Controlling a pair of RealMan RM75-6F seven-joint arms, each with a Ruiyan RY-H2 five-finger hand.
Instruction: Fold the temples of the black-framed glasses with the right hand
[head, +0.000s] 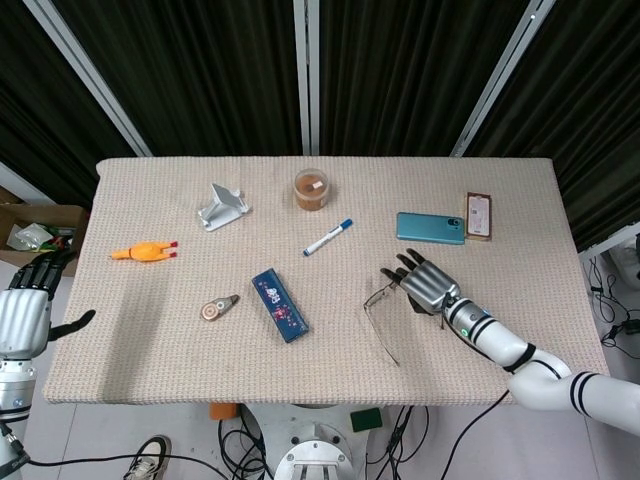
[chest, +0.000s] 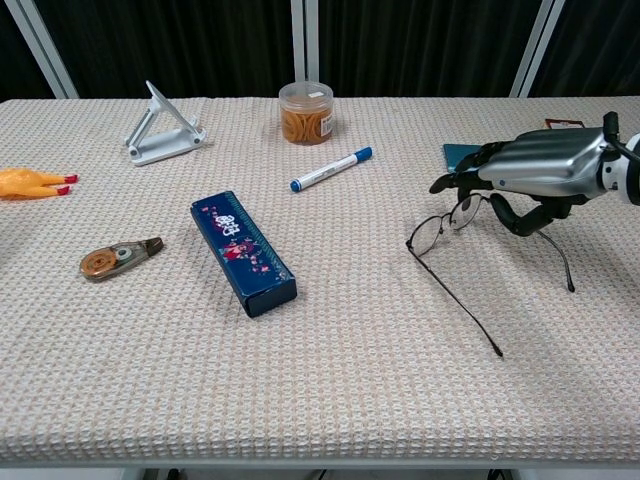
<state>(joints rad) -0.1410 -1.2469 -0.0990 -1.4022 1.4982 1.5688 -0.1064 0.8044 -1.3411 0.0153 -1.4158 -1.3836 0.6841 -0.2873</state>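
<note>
Black curtains behind, a beige woven cloth on the table (head: 520, 330), and the right hand (head: 428, 283) at the glasses (chest: 440, 232).

Its fingers (chest: 462, 180) are curled down over the lens end of the glasses, on the hand's side of the frame, touching or all but touching it; whether they truly pinch the frame I cannot tell. The glasses lie flat on the cloth with both temples open: the near temple (chest: 462, 305) runs from the frame toward the table's front edge, the other passes under the palm. So the long axis points away from the fingertips toward the robot, and the near temple would, I judge, have to be swept in toward the lenses. The left hand (head: 30, 305) hangs off the far left edge, fingers apart, holding nothing, well away from the glasses. A pen, a blue case and a phone lie around.
</note>
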